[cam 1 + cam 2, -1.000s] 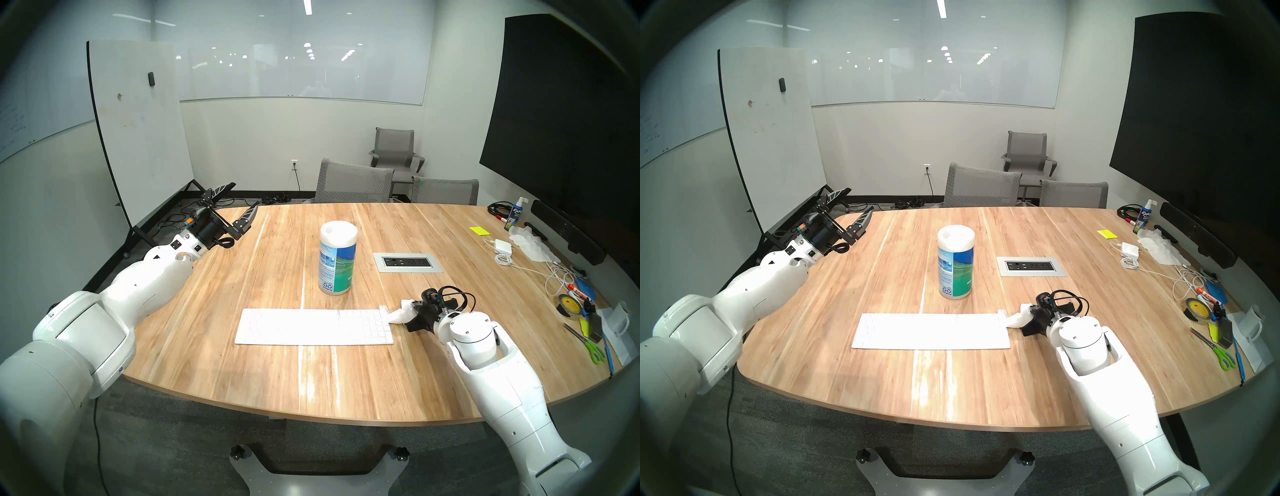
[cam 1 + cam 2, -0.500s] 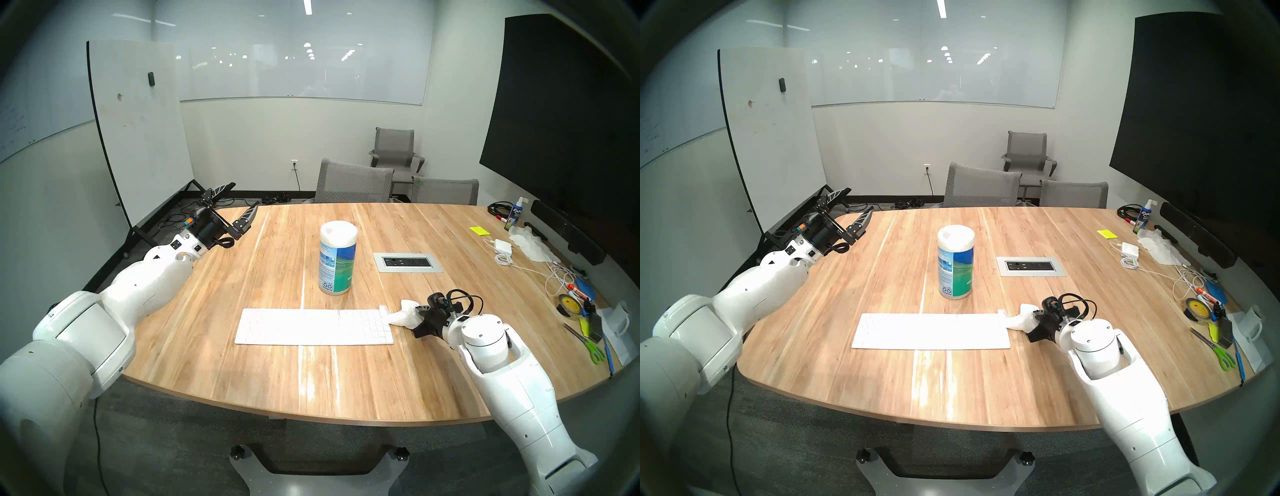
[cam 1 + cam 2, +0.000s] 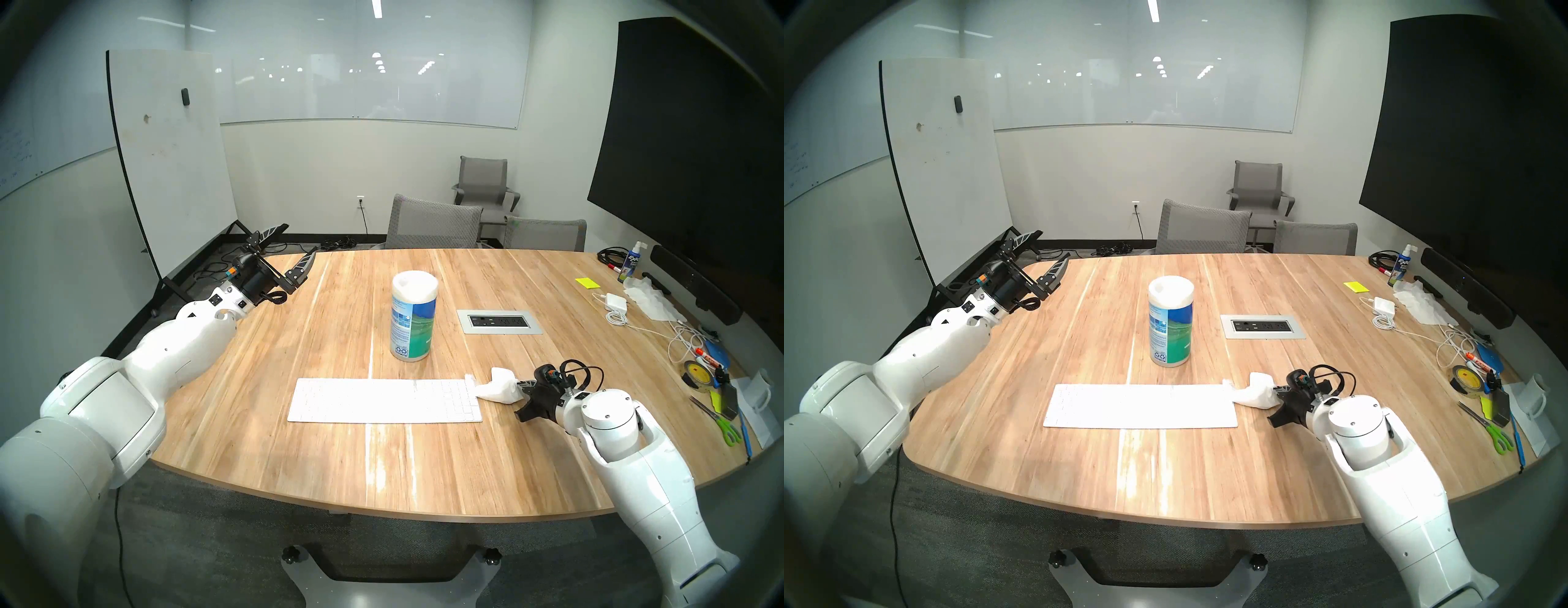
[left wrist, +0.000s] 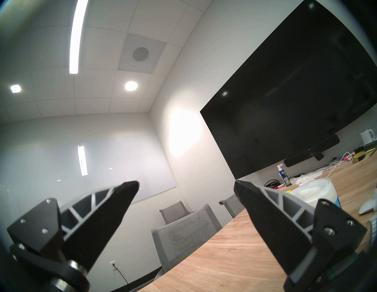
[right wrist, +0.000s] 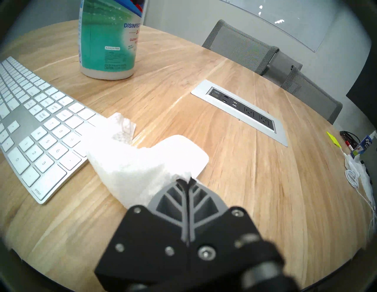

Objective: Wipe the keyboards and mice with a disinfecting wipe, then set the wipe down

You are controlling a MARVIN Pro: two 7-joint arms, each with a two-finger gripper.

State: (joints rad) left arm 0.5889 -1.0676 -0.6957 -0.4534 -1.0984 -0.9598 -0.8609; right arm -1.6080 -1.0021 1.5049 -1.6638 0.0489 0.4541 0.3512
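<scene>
The white keyboard [image 3: 382,399] [image 5: 36,126] lies flat near the table's front edge. My right gripper [image 3: 519,388] [image 5: 186,180] is shut on the white wipe [image 3: 496,386] [image 5: 130,167] just right of the keyboard. The wipe's far end rests on the keyboard's back right corner, and its middle drapes over a low rounded lump. A low white domed shape at the edge of the left wrist view looks like the mouse [image 4: 366,208]; the head views show its bare end sticking out from the wipe there. My left gripper [image 3: 299,238] [image 4: 186,184] is open and empty above the table's far left edge.
The wipes canister [image 3: 413,318] stands behind the keyboard. A power outlet panel [image 3: 498,321] is set into the table. A charger [image 3: 615,302], tissues [image 3: 649,302], cables, a tape roll [image 3: 695,373] and scissors [image 3: 721,422] crowd the right edge. Chairs [image 3: 432,223] stand behind.
My right arm has drawn back to the right, pulling the held end of the wipe along and stretching it out. The wipe's far end stays on the keyboard. The left arm is still.
</scene>
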